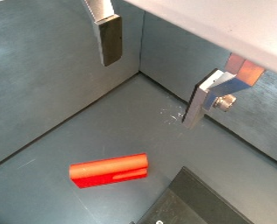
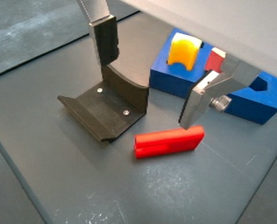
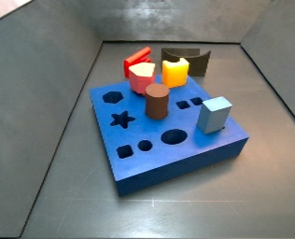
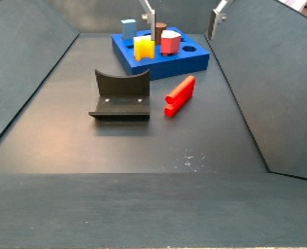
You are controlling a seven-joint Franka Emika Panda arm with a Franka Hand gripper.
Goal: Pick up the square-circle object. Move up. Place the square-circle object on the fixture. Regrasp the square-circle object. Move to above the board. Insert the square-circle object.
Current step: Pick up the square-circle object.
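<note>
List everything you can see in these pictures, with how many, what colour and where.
Red peg: one, bright red, lying on the floor beside the fixture.
Fixture: one, dark, on the floor beside the red peg.
Board: one, blue, on the floor, shaped holes on top.
Yellow peg: one, orange-yellow, standing on the board.
Pink peg: one, salmon, on the board.
Brown peg: one, standing in the board.
Light blue block: one, on the board.
Gripper: one, silver fingers, open, above the red peg, holding nothing.

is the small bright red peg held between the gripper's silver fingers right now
No: in a wrist view the small bright red peg lies flat on the floor beside the dark fixture, below the open, empty gripper.
</note>
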